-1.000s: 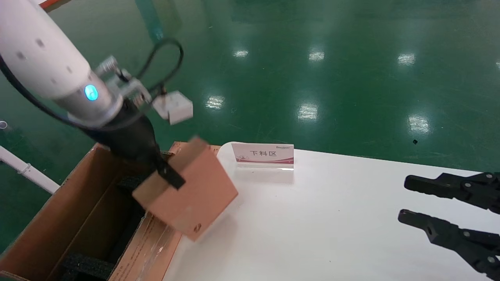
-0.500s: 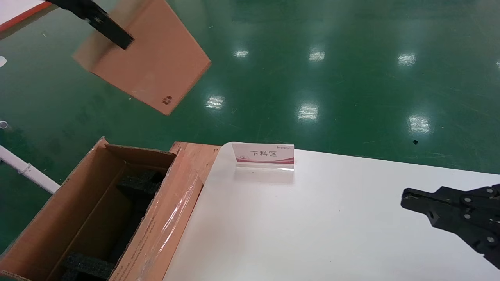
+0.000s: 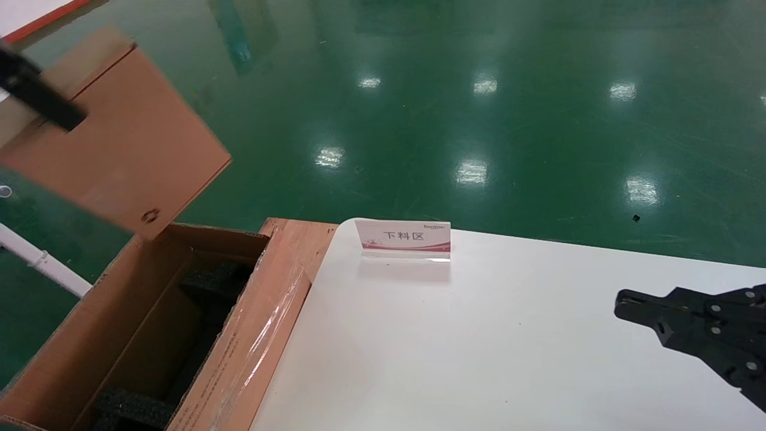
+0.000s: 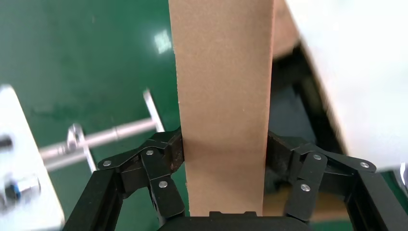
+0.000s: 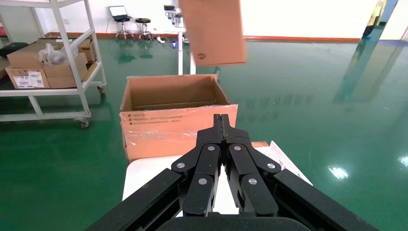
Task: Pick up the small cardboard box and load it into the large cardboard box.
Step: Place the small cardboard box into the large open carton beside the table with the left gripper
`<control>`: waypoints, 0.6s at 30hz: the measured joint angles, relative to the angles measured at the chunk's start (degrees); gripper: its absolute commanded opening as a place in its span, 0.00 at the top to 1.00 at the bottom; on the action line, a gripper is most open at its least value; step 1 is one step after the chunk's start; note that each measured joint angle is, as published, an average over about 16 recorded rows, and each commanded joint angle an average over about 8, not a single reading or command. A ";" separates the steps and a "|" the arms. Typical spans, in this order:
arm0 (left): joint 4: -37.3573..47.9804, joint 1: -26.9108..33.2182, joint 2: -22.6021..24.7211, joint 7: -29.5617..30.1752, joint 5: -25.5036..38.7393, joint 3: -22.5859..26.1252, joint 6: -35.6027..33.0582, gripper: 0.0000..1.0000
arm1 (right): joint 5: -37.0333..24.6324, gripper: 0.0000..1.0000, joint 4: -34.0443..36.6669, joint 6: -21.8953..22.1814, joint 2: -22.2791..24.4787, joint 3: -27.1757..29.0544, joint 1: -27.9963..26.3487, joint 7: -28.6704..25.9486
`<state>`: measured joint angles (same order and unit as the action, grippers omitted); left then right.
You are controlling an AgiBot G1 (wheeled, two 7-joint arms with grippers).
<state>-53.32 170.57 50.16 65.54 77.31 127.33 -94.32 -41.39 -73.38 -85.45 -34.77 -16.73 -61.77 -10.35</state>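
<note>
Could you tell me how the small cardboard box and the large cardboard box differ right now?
The small cardboard box is closed, with smooth plain faces; the large cardboard box is open, with flaps, clear tape and black foam inside. The small one hangs tilted in the air, clamped in the left gripper, above the large one's far end; the large one stands beside the white table. Both are brown cardboard.

The head camera looks down from above, the left wrist camera hugs the held pinkish-brown small cardboard box (image 4: pixel 221 96), and the right wrist camera faces left across the table, all sharing the big brown flapped large cardboard box (image 3: pixel 119 335).
</note>
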 measured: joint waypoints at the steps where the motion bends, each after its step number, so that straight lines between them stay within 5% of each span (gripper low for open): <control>1: -0.06 0.47 -0.03 -0.15 -0.81 1.75 -0.17 1.00 | 0.00 0.15 0.00 0.00 0.00 0.00 0.00 0.00; 3: -0.19 1.30 -0.12 -0.44 -2.44 5.16 -0.47 1.00 | 0.01 0.00 0.00 0.00 0.00 -0.01 0.00 0.01; 11: -0.99 2.43 -1.19 -0.69 -7.72 15.73 -0.07 1.00 | 0.03 0.00 0.00 0.02 0.02 -0.04 -0.01 0.02; 18: -2.99 2.41 -3.51 0.97 -9.44 20.02 0.85 1.00 | 0.04 0.00 0.00 0.03 0.03 -0.06 -0.01 0.03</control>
<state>-56.31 172.98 46.65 66.51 67.87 147.35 -93.47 -41.35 -73.38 -85.43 -34.75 -16.79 -61.78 -10.32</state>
